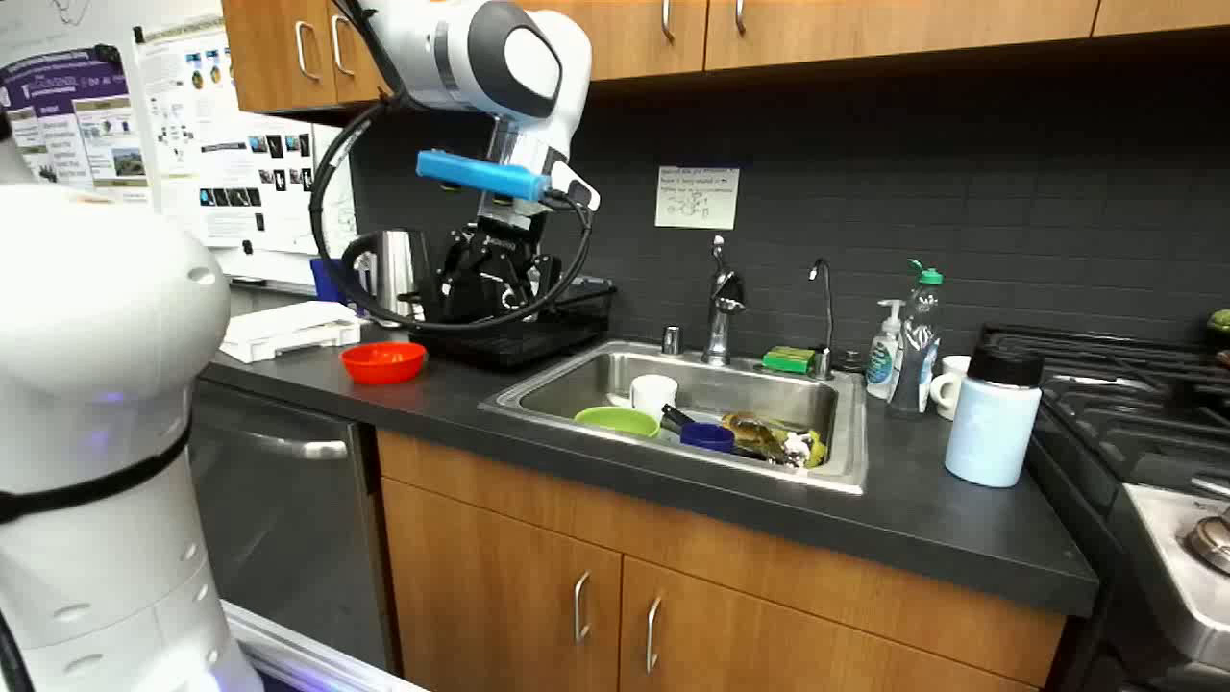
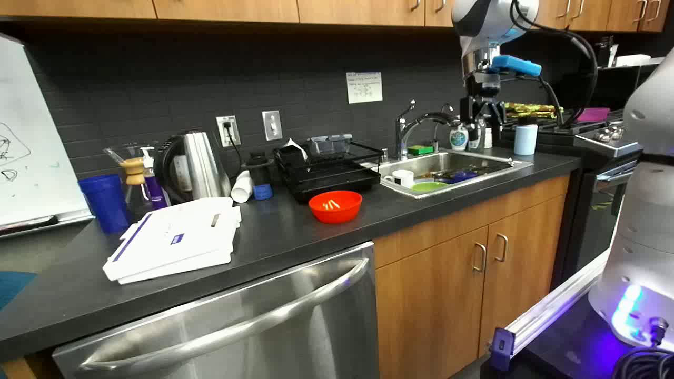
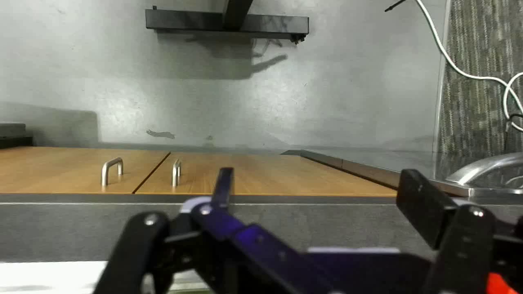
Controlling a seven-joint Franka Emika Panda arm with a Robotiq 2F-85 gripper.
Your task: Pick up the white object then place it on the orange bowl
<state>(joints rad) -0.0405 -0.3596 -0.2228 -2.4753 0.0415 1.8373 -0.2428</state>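
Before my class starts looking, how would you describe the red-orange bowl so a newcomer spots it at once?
On the dark counter, find the black dish rack next to the sink. Close to that rack sits the red-orange bowl, small and round. Its bright, glossy colour sets it apart from the black rack and the green bowl in the sink.

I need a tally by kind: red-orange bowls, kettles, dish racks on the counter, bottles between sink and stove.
Red-orange bowl: 1
Steel kettle: 1
Black dish rack: 1
Bottles: 3 (pump bottle, green-capped bottle, black-lidded bottle)
Total: 6
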